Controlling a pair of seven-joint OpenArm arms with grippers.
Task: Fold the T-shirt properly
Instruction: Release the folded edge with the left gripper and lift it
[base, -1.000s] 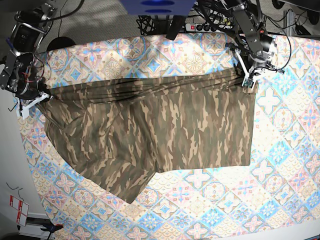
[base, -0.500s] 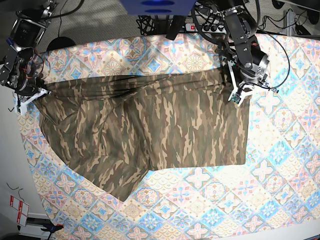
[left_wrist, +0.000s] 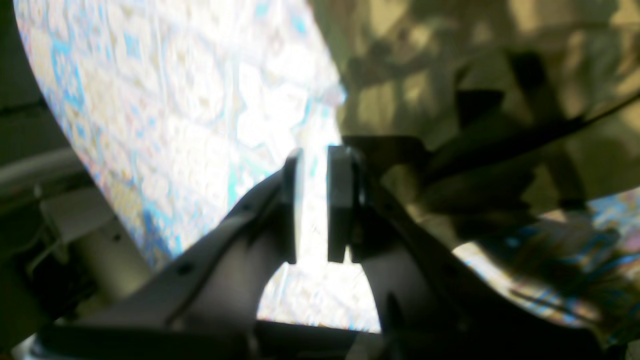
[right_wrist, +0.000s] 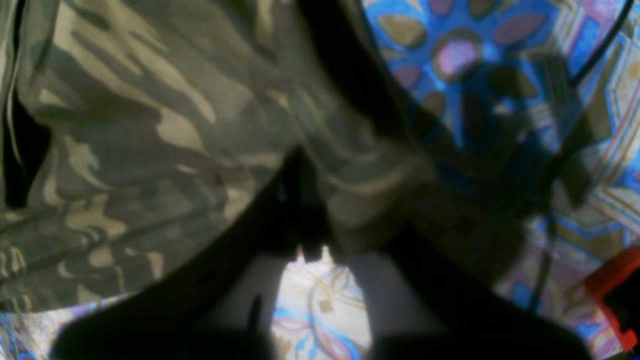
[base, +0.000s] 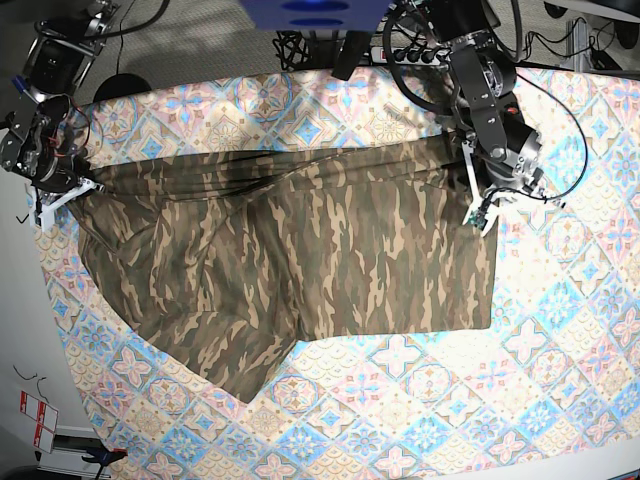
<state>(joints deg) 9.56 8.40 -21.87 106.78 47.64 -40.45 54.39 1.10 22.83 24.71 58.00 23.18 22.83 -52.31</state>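
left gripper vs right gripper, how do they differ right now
The left gripper has a narrow gap between its pads with only tablecloth showing through; the right gripper is closed on a fold of the T-shirt. In the base view the left sits by the shirt's right edge, the right at its left corner.

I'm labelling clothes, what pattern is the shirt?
Brown, tan and olive camouflage on the shirt; base view shows it best.

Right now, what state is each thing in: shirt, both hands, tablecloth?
T-shirt: spread on the table, far edge bunched, partly folded.
Left hand: slightly open, nothing between its fingers, beside the shirt's edge.
Right hand: shut on T-shirt cloth.
Tablecloth: flat under the shirt.
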